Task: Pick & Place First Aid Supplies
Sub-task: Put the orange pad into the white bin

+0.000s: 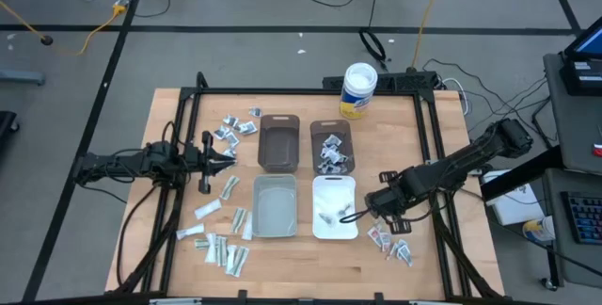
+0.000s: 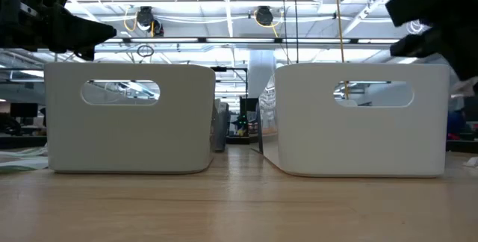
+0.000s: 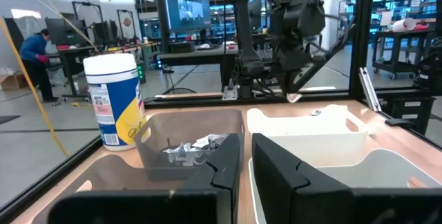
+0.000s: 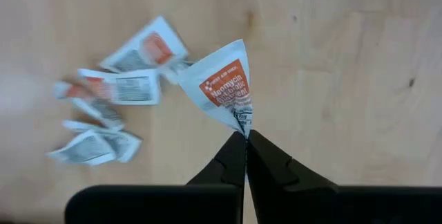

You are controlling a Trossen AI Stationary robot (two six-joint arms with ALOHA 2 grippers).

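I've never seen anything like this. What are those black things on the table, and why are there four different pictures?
They are two robot arms at a wooden table, each ending in a two-finger gripper. One picture looks straight down, one looks level across the tabletop, and one comes from a camera on each arm's wrist. On the table lie small first aid packets, four bins and a white tub. One brown bin and the white bin already hold packets. The right gripper is shut on one packet with an orange label, held above a small pile near the white bin. The left gripper waits open on the table's left side, beside the other brown bin.
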